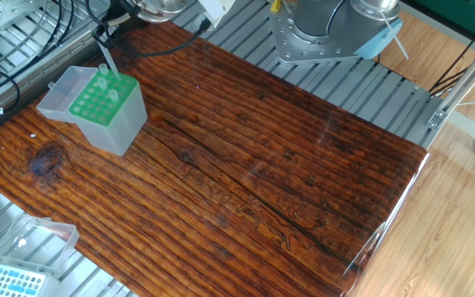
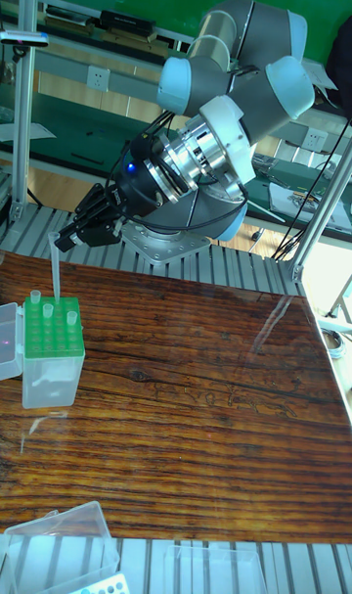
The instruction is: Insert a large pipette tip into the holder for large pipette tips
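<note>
Pincer (image 2: 65, 241): closed on upper end of large pipette tip (image 2: 55, 273), held nearly upright, point just above green top plate of holder for large pipette tips (image 2: 52, 351). Holder stood at far left of wooden tabletop (image 2: 196, 398), lid open, several tips already seated.

The holder for large pipette tips (image 1: 104, 110) stands on the counter (image 1: 254, 173) near its far left corner, with its opened lid (image 1: 59, 93) lying to its left. A few tips (image 2: 46, 309) stand in the holder's back rows. The gripper (image 2: 65, 241) hangs above the holder's rear edge, and the large pipette tip (image 2: 54, 273) points down from it toward the back row of holes. A second box (image 1: 11, 280) sits off the counter's near left corner.
</note>
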`<state>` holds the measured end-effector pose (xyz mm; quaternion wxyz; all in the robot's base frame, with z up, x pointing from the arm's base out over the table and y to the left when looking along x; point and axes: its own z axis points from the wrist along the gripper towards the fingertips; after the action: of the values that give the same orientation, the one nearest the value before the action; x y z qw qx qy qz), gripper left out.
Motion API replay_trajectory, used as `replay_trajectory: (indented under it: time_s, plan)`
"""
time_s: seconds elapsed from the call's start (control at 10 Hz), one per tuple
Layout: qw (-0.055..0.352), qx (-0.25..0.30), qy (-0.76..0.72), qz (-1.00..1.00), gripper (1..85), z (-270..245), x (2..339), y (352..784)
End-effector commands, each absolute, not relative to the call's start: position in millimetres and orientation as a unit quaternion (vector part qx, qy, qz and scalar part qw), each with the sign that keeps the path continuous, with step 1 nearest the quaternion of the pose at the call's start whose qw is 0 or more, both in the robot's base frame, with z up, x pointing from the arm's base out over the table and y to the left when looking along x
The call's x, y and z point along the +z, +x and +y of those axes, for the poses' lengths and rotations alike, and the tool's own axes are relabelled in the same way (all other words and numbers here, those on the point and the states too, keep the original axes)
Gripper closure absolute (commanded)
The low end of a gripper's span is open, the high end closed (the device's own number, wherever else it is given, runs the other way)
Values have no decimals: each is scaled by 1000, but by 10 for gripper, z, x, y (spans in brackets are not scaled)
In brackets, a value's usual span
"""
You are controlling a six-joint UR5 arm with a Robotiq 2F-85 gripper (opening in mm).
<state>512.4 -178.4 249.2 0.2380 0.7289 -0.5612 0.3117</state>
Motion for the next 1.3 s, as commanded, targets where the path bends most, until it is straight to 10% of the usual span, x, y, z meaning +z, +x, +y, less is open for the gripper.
replay_trajectory:
  time_s: [0.0, 1.2]
  plan:
    - [237, 307, 725, -569, 847, -1794, 2468, 5112]
    - [239, 284, 723, -582, 707, -1699, 2410, 5089]
